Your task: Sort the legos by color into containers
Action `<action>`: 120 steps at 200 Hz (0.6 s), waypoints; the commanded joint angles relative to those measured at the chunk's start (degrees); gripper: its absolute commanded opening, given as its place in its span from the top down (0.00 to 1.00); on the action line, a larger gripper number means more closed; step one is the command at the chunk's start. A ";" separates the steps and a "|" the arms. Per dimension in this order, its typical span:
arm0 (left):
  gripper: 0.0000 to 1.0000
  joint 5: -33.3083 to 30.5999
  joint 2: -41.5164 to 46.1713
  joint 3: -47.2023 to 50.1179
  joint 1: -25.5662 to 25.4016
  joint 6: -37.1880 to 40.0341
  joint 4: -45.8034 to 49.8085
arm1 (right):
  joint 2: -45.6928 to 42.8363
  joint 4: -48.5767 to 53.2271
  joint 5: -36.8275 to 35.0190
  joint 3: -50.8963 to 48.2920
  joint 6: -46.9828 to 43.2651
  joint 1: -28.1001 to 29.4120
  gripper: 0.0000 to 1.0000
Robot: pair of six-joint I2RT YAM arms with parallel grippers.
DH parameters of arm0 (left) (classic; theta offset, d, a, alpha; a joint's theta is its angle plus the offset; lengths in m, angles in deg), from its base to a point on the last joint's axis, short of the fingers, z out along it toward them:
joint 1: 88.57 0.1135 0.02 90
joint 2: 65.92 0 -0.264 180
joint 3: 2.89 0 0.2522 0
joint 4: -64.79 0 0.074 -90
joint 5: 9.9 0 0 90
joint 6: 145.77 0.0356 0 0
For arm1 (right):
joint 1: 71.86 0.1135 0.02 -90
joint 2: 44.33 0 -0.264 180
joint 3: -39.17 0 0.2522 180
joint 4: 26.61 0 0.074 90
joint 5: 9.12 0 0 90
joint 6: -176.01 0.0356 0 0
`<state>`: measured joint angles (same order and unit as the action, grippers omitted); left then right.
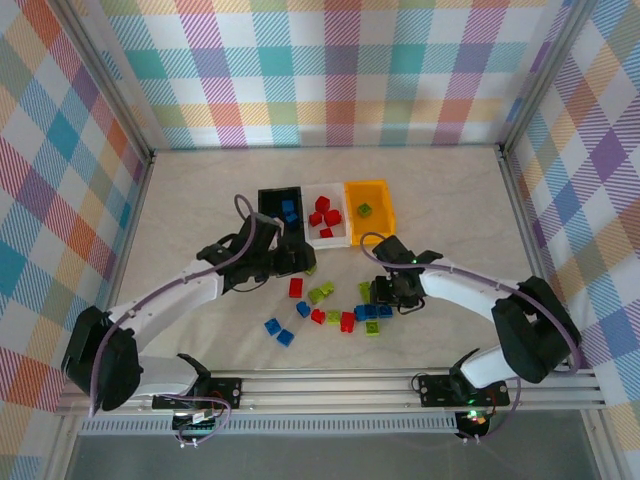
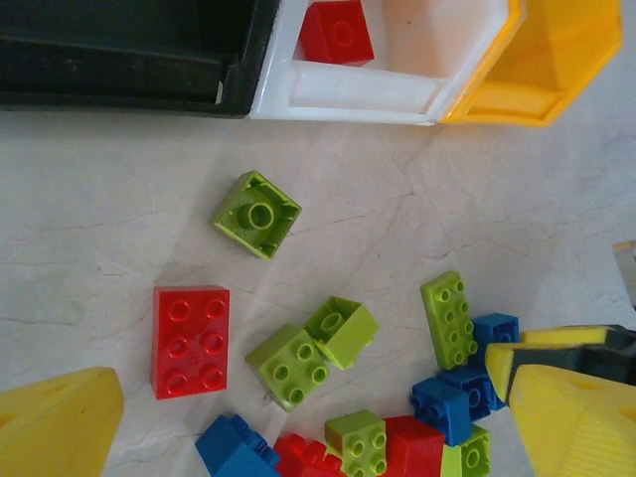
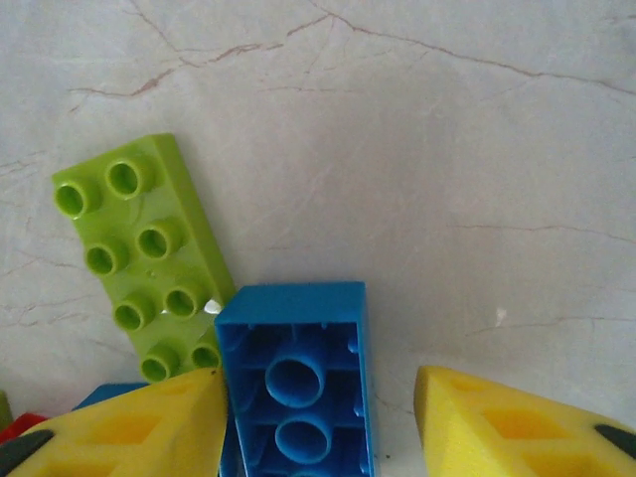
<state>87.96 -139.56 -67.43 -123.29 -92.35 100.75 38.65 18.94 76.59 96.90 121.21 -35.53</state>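
Your right gripper (image 3: 320, 397) straddles the upturned blue plastic brick (image 3: 298, 328), jaws parted, nothing clamped. Its long axis runs along the fingers (image 3: 149, 427).

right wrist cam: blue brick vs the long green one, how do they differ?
Colour: the blue brick is blue, the green brick is lime.
Pose: the blue brick lies underside up with its hollow tubes showing. The green brick lies studs up.
Place: the blue brick sits between the jaws of the right gripper. The green brick lies outside them, to its left in that view.
Both rest on the table.
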 commanded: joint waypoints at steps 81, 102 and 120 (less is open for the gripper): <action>0.00 -1.26 6.15 4.86 2.29 -1.42 -0.44 | 5.15 1.24 -1.95 1.78 0.32 -0.24 0.51; 0.00 -1.05 6.36 4.99 2.54 -1.28 0.04 | 4.34 0.99 -2.12 1.71 0.16 -0.22 0.58; 0.00 -1.00 7.06 5.45 2.81 -1.04 0.17 | 1.97 1.23 -2.55 2.75 -1.86 -0.30 0.64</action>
<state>87.30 -134.49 -62.86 -121.34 -93.53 100.77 42.69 20.76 72.94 98.03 121.05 -35.81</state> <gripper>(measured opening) 0.998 0.391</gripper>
